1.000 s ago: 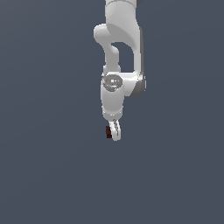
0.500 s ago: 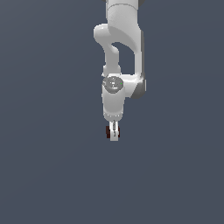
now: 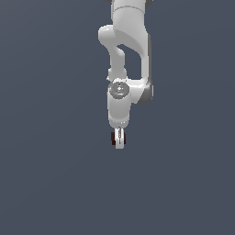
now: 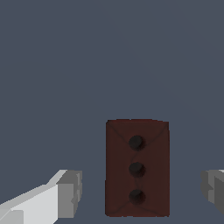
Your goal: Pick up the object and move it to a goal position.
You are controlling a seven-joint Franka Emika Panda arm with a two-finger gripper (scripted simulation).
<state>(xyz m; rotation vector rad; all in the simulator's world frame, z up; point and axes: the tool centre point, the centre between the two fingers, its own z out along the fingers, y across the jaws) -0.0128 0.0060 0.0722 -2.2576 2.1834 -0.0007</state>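
Fingertips fill the near edge of my wrist view: one grey pad on a white finger at one side, and a second grey pad partly cut off by the picture's border at the opposite side. Between them sits the object, a dark red-brown block with three dark round dots in a line down its upper face. Clear gaps of grey background show between the block and each pad, so neither pad touches it. My gripper is spread wide, with the block in the space between its fingers and nothing grasped. Beyond the block I see only a flat, even slate-grey surface with no markings.

From the exterior view, the white Panda arm hangs down from the top of the picture, bending through a rounded joint with a silver disc before ending at the gripper, which points straight down. From this angle the fingers line up one behind the other, so I see them as a single narrow white tip. Small slivers of dark red-brown, the object, peek out on both sides of that tip, level with the fingertips. At this size I cannot tell whether the block rests on the surface. Behind everything lies the same plain slate-grey background, with no visible edge or horizon.
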